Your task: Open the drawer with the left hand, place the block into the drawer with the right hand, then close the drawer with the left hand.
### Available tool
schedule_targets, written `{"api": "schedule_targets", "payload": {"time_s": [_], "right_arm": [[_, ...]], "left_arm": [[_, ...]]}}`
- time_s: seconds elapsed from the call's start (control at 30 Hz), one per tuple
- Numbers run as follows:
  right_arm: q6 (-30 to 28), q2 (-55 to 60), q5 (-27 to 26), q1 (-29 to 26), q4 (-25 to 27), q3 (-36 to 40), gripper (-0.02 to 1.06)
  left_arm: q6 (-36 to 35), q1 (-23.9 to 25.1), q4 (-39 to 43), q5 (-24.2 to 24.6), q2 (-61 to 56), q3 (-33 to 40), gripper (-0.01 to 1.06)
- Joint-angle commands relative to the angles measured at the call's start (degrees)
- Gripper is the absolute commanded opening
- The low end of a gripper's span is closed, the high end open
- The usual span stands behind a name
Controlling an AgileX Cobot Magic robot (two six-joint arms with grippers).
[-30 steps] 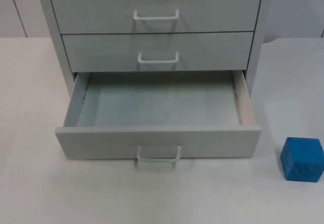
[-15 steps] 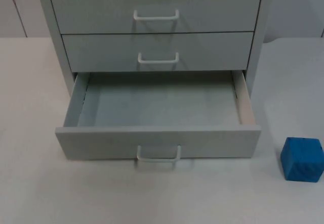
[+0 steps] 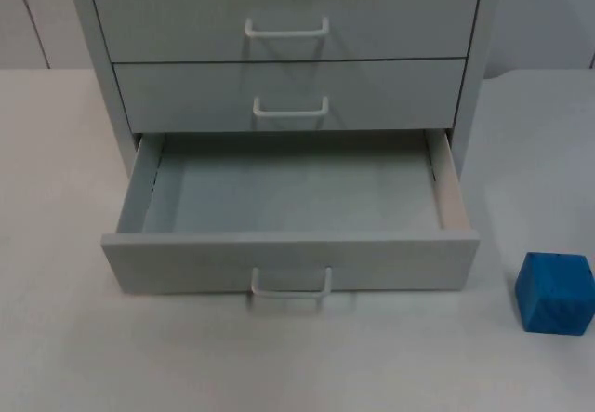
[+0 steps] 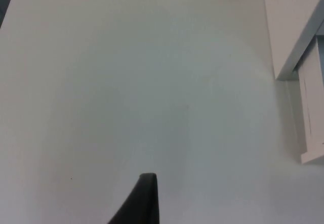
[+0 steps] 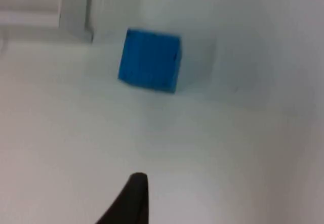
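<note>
Drawer (image 3: pixel 290 198) at the bottom of the grey cabinet (image 3: pixel 288 49) stands pulled out toward the front of the table (image 3: pixel 56 338), its inside bare and pale. Its white loop handle (image 3: pixel 291 285) sits at the middle of the front panel. Two more drawers above it are pushed flush, each with the same kind of handle. No label or writing can be read on any of the panels.

The blue block (image 3: pixel 555 292) rests on the table by the right edge, just off the right front corner of the open drawer and apart from it. In the right wrist view the block (image 5: pixel 150 59) lies ahead of the right tool (image 5: pixel 132 199), well clear of the one dark fingertip; how wide that tool stands I cannot tell.

The left tool (image 4: pixel 144 198) hangs over bare table beside the cabinet's left corner (image 4: pixel 298 57), and its opening cannot be told either.
</note>
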Motion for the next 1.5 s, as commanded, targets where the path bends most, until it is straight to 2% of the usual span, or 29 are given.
{"api": "schedule_targets", "payload": {"time_s": [0.0, 0.13, 0.2, 0.33, 0.37, 0.47, 0.7, 0.73, 0.9, 1.0, 1.07, 1.17, 1.2, 1.23, 1.33, 1.37, 1.47], "right_arm": [[3.1, 4.6, -0.8, 2.8, 0.0, -1.6, 1.03], [7.5, 15.4, -4.2, 9.0, -1.4, -6.2, 1.03], [9.8, 17.7, -5.1, 10.2, -2.5, -7.2, 1.03], [21.1, 28.3, -10.8, 13.3, -10.8, -10.2, 1.03], [21.1, 28.3, -10.8, 13.3, -10.8, -10.2, 1.03], [23.9, 34.2, -15.4, 13.3, -12.2, -10.3, 1.03], [24.1, 42.4, -24.0, 13.3, -12.5, -10.3, 1.03], [24.1, 42.4, -24.0, 13.3, -12.5, -10.3, 1.03], [29.2, 46.5, -26.5, 13.3, -17.2, -10.3, 1.03], [35.3, 48.6, -26.5, 13.3, -22.8, -10.3, 1.00], [36.0, 48.7, -26.7, 13.3, -23.9, -10.3, 0.98], [36.5, 48.8, -27.0, 13.3, -24.2, -10.3, 0.83], [36.5, 48.8, -27.0, 13.3, -24.2, -10.3, 0.83], [36.5, 48.8, -27.0, 13.3, -24.2, -10.3, 0.78], [36.9, 48.8, -27.0, 13.3, -24.2, -10.3, 0.47], [36.9, 48.8, -27.0, 13.3, -24.2, -10.3, 0.47], [36.9, 48.5, -26.4, 13.3, -24.0, -10.3, 0.12]], "left_arm": [[-0.1, 0.3, 0.4, -0.3, -0.4, 0.3, 1.00], [0.8, 0.3, 0.4, -0.3, -0.4, 0.3, 1.00], [0.8, 0.3, 0.4, -0.3, -0.4, 0.3, 1.00], [0.8, 0.3, 0.4, -0.3, -0.4, 0.3, 1.00], [0.8, 0.3, 0.4, -0.3, -0.4, 0.3, 1.00], [0.8, 0.3, 0.4, -0.3, -0.4, 0.3, 1.00], [0.8, 0.3, 0.4, -0.3, -0.4, 0.3, 1.00], [0.8, 0.3, 0.4, -0.3, -0.4, 0.3, 1.00], [0.8, 0.3, 0.4, -0.6, -0.4, 0.3, 1.00], [0.8, 0.3, 0.4, -0.7, -0.4, 0.3, 1.00], [0.8, 0.3, 0.4, -0.7, -0.4, 0.3, 1.00], [0.8, 0.3, 0.4, -0.7, -0.4, 0.3, 1.00], [0.8, 0.3, 0.4, -0.7, -0.4, 0.3, 1.00], [0.8, 0.3, 0.4, -0.7, -0.4, 0.3, 1.00], [0.8, 0.3, 0.4, -0.7, -0.4, 0.3, 1.00], [0.8, 0.3, 0.4, -0.7, -0.4, 0.3, 1.00], [0.8, 0.3, 0.4, -0.7, -0.4, 0.3, 1.00]]}}
